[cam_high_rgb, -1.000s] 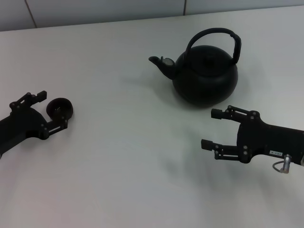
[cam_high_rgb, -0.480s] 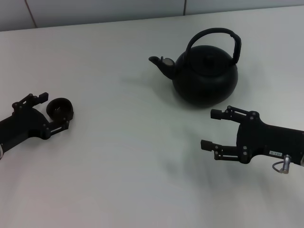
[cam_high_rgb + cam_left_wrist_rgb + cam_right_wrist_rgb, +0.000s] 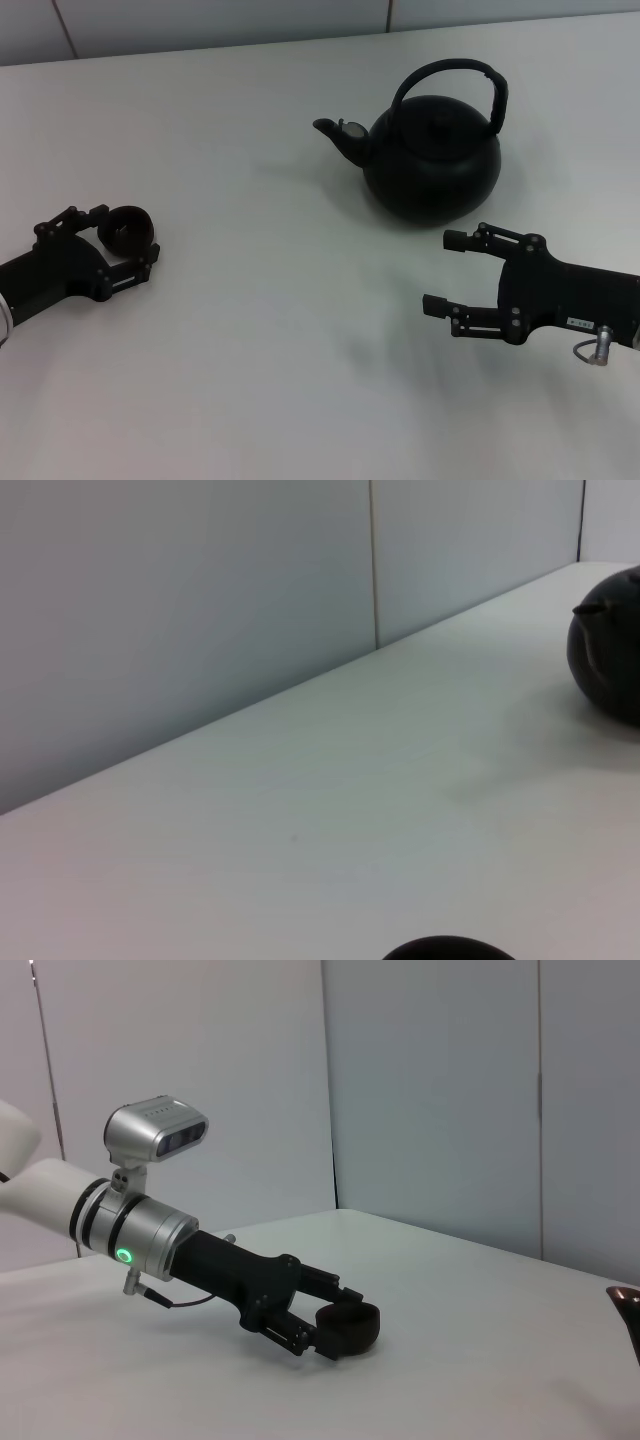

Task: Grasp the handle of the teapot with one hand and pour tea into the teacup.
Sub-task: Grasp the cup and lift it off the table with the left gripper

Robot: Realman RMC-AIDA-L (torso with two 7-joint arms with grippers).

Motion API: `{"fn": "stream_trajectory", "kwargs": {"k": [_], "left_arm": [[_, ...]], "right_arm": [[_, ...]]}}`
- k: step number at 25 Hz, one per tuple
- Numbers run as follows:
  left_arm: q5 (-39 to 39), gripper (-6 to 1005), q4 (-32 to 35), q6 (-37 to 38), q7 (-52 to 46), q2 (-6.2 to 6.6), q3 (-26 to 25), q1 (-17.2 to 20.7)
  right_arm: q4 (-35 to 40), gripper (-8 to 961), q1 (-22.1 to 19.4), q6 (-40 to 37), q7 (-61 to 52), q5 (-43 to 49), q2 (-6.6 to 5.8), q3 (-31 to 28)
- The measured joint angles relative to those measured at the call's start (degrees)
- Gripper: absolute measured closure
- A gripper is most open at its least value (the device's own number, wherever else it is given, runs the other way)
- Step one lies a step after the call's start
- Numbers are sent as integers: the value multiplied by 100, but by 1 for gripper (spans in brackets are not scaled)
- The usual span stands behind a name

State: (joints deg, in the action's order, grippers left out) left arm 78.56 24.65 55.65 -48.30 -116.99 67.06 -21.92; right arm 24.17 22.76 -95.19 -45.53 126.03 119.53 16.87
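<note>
We see our left gripper (image 3: 128, 246) open around the tiny dark brown-black bowl-shaped teacup (image 3: 127, 227); our right gripper (image 3: 440, 270) is spread wide, empty, near the round matte black teapot (image 3: 432, 160).

Black teapot (image 3: 432, 160) upright; teacup (image 3: 127, 228) not yet gripped

White table (image 3: 250, 330) — pale grey panelled wall (image 3: 180, 630) behind.

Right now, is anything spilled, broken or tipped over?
No. The teapot stands upright, lid on, with no spill visible. The left claw is around the upright teacup. The right claw is open, near the teapot.
</note>
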Motion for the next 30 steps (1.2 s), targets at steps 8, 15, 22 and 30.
{"fn": "stream_trajectory", "kwargs": {"k": [8,15,22,30], "left_arm": [[10,150,90,-89,78,-71,-9,17],[10,265,120,-120,68,-72,1,-7],[10,300,124,-119,31,-52,8,-42],[10,299,197,133,-139,-147,301,-328]], "right_arm": [[0,117,-3,0,0,0,0,-17],[0,116,-8,-21,0,0,0,-26],[9,116,-9,-37,2,0,0,-26],[18,116,-9,-76,3,-5,0,-26]]}}
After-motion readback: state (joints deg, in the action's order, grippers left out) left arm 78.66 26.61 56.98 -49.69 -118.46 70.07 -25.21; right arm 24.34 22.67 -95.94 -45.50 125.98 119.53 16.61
